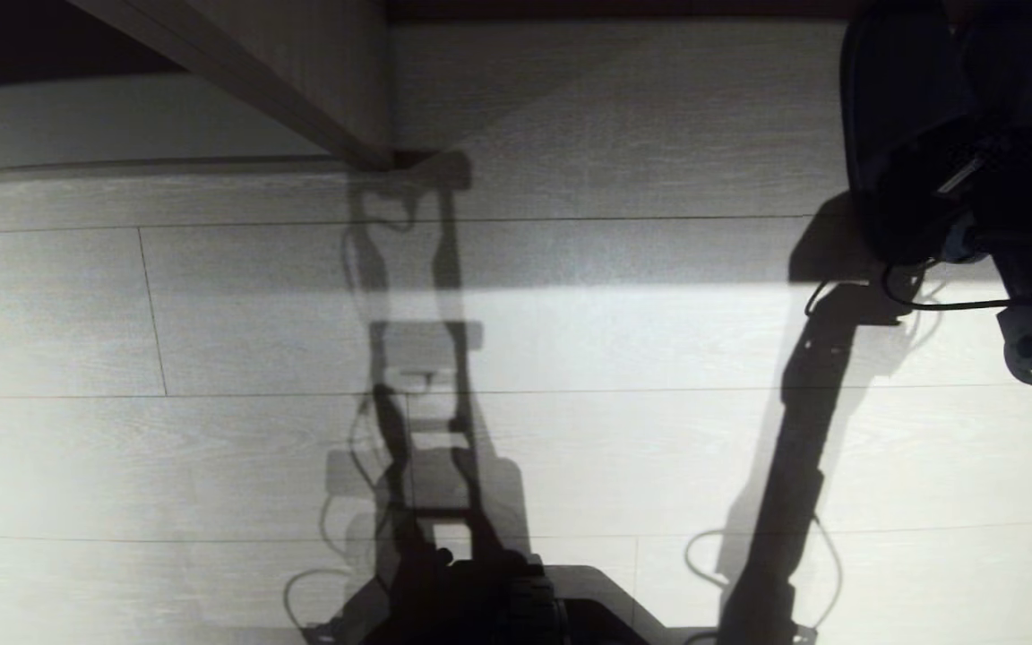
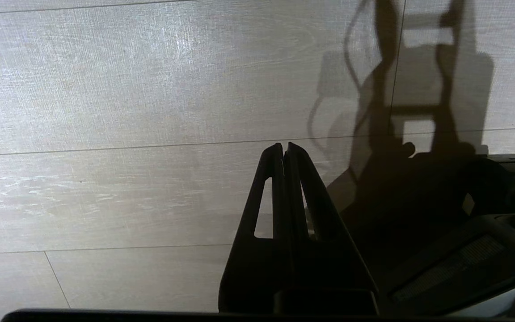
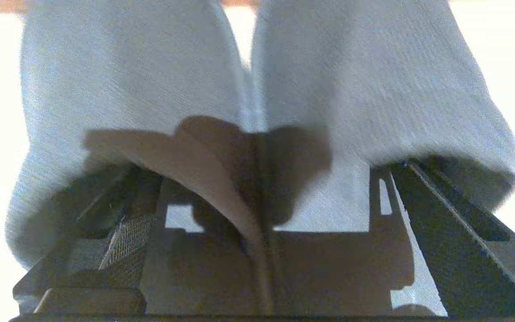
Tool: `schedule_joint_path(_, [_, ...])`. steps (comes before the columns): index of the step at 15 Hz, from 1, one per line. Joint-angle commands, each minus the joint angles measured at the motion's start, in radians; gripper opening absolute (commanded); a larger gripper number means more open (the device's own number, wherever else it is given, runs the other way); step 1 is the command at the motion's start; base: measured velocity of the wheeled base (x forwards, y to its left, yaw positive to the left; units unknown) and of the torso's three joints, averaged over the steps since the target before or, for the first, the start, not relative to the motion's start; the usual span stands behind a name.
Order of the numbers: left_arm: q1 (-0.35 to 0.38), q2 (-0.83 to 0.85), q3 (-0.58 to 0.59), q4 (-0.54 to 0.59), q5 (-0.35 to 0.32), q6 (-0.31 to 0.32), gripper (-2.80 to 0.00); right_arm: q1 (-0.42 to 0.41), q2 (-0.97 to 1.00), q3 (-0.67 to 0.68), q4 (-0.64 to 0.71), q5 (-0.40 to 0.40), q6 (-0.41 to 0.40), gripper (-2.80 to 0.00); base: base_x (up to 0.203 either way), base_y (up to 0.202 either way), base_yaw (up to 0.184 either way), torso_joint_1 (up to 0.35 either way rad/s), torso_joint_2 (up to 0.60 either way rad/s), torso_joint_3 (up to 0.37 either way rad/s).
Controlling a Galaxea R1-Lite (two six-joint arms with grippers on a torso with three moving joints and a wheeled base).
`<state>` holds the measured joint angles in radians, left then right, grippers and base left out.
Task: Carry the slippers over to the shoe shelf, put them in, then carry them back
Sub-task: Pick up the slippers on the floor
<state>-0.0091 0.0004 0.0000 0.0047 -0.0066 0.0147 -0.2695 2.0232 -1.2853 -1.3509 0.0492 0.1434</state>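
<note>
Slippers (image 3: pixel 257 89) fill the right pincer's (image 3: pixel 266 179) spread fingers beside the shoe shelf (image 1: pixel 319 81); left pincer (image 2: pixel 284 150) closed.

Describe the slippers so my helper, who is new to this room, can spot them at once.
Look along the pale plank floor to its far right, where the right gripper reaches out with fingers spread wide. The slippers lie there side by side, toes away from the gripper, one finger tucked inside each. They are the only dark things on the floor, flat with rounded toes, their fabric blue-grey up close.
</note>
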Motion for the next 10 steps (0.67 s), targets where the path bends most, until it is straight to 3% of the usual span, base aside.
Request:
schedule_joint_path(1, [0.000, 0.000, 0.000, 0.000, 0.000, -0.001, -2.80, 0.007, 0.012, -0.028, -0.007, 0.015, -0.001, 0.00, 0.000, 0.000, 0.000, 0.000, 0.00, 0.000])
schedule_joint_path(10, [0.000, 0.000, 0.000, 0.000, 0.000, -0.001, -2.80, 0.015, 0.077, -0.133, -0.005, 0.015, -0.017, 0.00, 0.000, 0.000, 0.000, 0.000, 0.00, 0.000])
